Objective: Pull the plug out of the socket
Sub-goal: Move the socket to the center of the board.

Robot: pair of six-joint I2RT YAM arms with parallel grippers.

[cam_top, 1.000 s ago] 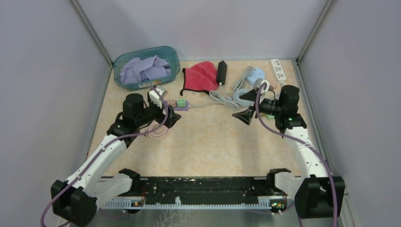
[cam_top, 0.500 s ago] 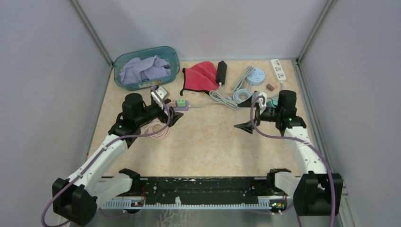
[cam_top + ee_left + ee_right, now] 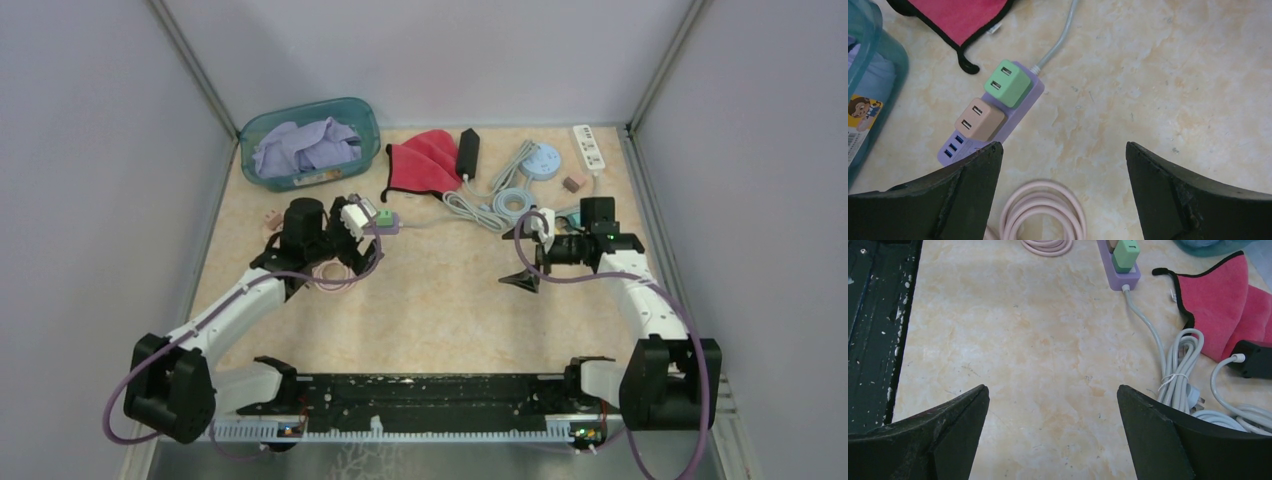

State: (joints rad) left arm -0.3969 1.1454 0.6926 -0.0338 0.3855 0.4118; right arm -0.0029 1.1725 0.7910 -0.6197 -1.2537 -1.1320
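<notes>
Nothing is pulled yet: the green plug (image 3: pixel 1007 82) and the tan plug (image 3: pixel 980 119) both sit seated side by side in the purple power strip (image 3: pixel 1027 100). The strip lies flat on the table at left-rear, near the teal bin (image 3: pixel 868 75) and the red cloth (image 3: pixel 963 15). We can't tell which of the two plugs is the target. The left gripper (image 3: pixel 1062 150) hangs just short of the strip, fingers wide apart with nothing between them. The strip's USB end sits just beside one finger and both plugs are off to that side of the gap, so we judge it needs re-centring before it closes. The right gripper (image 3: pixel 1050 390) is also spread wide and holds nothing, over bare tabletop well apart from the strip. By our read, what's left is to align, clamp a plug, probably brace the strip, then pull. The left wrist view gives the detail: the USB faces on both cubes, three blue ports on the strip's end, and the pink coiled cable (image 3: pixel 1043 210) right under the gripper. The right wrist view shows the strip from the opposite end, with its grey cord (image 3: pixel 1148 330) running to a tied bundle near a black adapter (image 3: pixel 1255 360). Only the top view shows both arms together, plus a white power strip (image 3: pixel 588 145) and a round blue socket (image 3: pixel 541 160) at the rear right.
</notes>
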